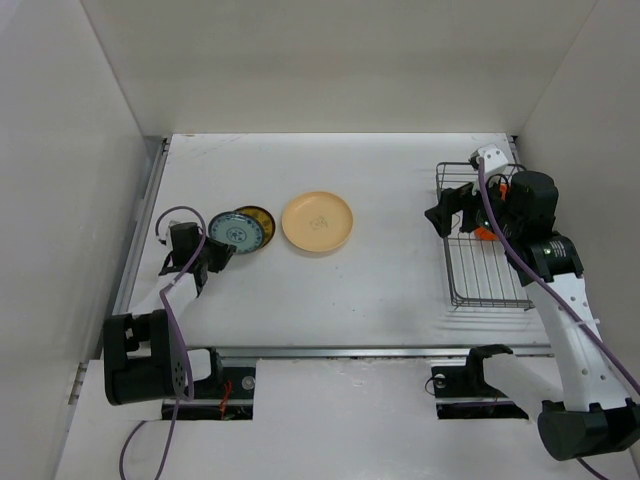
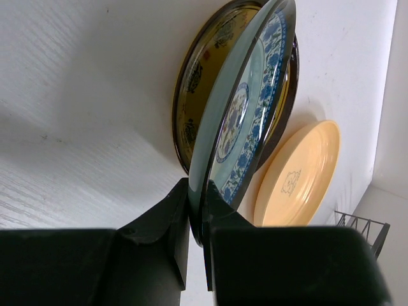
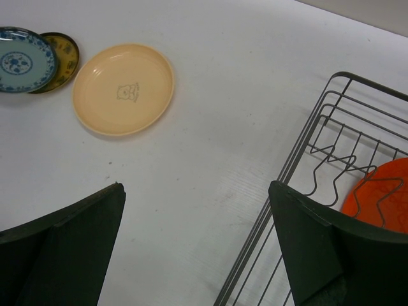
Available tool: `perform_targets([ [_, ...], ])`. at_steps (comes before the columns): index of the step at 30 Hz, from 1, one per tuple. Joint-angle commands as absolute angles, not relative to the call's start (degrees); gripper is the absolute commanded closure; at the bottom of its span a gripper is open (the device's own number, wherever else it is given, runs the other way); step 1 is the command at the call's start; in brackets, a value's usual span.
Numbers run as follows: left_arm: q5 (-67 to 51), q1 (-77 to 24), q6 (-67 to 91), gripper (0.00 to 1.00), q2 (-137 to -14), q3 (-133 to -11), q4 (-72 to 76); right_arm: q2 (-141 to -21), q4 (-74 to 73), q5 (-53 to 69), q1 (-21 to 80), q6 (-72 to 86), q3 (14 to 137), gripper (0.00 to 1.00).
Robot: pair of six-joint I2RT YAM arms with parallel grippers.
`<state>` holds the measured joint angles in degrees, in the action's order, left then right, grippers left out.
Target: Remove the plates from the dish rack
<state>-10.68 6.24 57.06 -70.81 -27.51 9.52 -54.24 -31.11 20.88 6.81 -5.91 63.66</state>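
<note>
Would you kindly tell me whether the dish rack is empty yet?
Not empty. The right wrist view shows an orange plate lying among the wires of the dish rack.

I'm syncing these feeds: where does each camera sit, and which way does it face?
Top external: above and behind the arms, looking down on the table; both arms show.
Left wrist: low over the table, looking along the left gripper, shut on the blue plate.
Right wrist: looking down past the open right gripper at the rack.
Shared: all three show the peach plate.
</note>
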Motion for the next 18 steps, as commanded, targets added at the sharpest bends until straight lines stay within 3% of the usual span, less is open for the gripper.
perform_targets([
  [1, -10.4, 6.5, 56.6, 1.00, -70.9, -30.6, 11.4, -53.2, -27.9, 21.9, 6.5, -5.3, 63.6, 0.00],
  [14, -10.9, 6.5, 56.1, 1.00, -73.2, -30.6, 12.0, -52.6, -27.9, 21.9, 6.5, -5.3, 63.6, 0.00],
  [18, -11.4, 6.5, 56.1, 0.92, -73.7, -30.6, 12.0, -52.1, -27.9, 21.9, 6.5, -5.3, 63.6, 0.00],
])
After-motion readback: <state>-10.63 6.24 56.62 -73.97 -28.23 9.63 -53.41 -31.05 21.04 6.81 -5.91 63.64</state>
